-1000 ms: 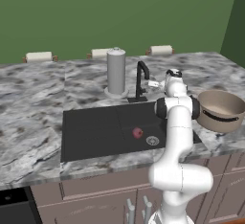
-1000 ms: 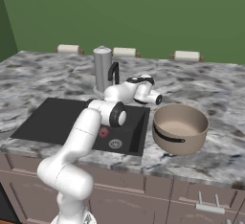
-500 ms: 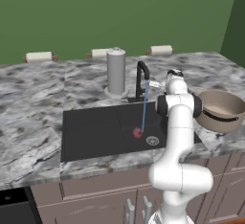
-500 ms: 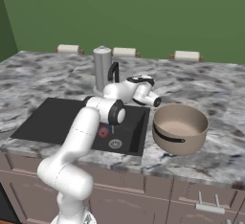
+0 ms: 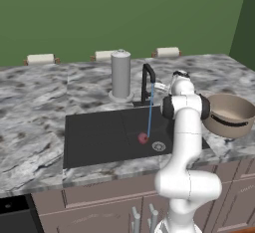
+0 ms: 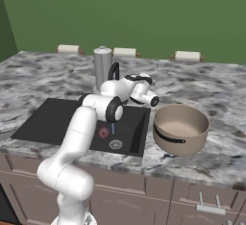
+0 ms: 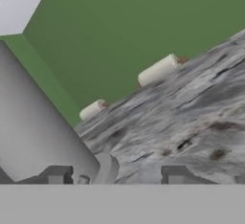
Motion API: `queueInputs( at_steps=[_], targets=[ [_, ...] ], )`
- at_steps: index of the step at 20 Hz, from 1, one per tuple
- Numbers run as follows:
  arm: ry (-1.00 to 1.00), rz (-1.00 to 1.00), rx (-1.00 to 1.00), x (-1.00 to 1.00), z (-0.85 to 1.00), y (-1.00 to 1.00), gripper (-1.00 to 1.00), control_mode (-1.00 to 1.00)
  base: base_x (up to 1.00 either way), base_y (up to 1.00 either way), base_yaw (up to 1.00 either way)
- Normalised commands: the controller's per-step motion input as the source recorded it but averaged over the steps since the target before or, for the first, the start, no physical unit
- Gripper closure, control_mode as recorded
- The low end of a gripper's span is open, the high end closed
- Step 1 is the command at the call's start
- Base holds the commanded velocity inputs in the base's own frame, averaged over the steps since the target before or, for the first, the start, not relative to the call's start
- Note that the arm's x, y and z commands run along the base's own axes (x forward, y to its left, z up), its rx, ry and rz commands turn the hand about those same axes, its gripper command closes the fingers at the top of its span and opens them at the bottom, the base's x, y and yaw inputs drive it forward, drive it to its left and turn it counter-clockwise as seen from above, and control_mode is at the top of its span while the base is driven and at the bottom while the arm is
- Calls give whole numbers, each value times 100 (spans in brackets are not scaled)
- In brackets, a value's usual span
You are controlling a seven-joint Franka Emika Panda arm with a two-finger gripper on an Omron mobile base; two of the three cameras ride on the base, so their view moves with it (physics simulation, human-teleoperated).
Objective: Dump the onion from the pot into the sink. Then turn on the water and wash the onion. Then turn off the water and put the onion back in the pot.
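Observation:
The reddish onion (image 5: 143,138) (image 6: 103,133) lies on the floor of the black sink (image 5: 94,137) (image 6: 53,118), close to the drain. A thin blue stream of water (image 5: 149,115) (image 6: 113,129) falls from the black faucet (image 5: 147,80) (image 6: 114,70) into the sink just right of the onion. The tan pot (image 5: 226,115) (image 6: 180,128) stands upright and empty on the counter right of the sink. My gripper (image 5: 163,84) (image 6: 129,80) (image 7: 115,176) hovers just right of the faucet, behind the basin. In the hand view its fingertips (image 7: 174,175) stand apart with nothing held between them.
A tall grey cylinder (image 5: 120,75) (image 6: 102,68) (image 7: 33,132) on a round base stands left of the faucet, close to my hand. Paper towel rolls (image 5: 168,52) (image 7: 158,70) line the green back wall. The marbled counter (image 5: 30,107) stretches left of the sink.
The blue stream, absent one second ago, now runs from the faucet into the sink just right of the onion. The arm has hardly shifted beside the faucet.

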Motion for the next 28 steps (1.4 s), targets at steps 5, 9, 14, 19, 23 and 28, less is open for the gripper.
queueInputs(
  at_steps=[5, 9, 14, 19, 23, 28],
  targets=[
    [5, 0, 12, -17, 62, -23, -100, -100, 0, 0, 0],
    [9, 0, 5, -16, 21, -21, -100, -100, 0, 0, 0],
    [23, 0, 0, -7, -12, -6, -100, -100, 0, 0, 0],
    [19, 0, -2, 0, -8, 0, -100, -100, 0, 0, 0],
    [9, 0, -6, -1, -14, -4, -100, -100, 0, 0, 0],
    [1, 0, -9, -23, -32, -16, -100, -100, 0, 0, 0]
  ],
)
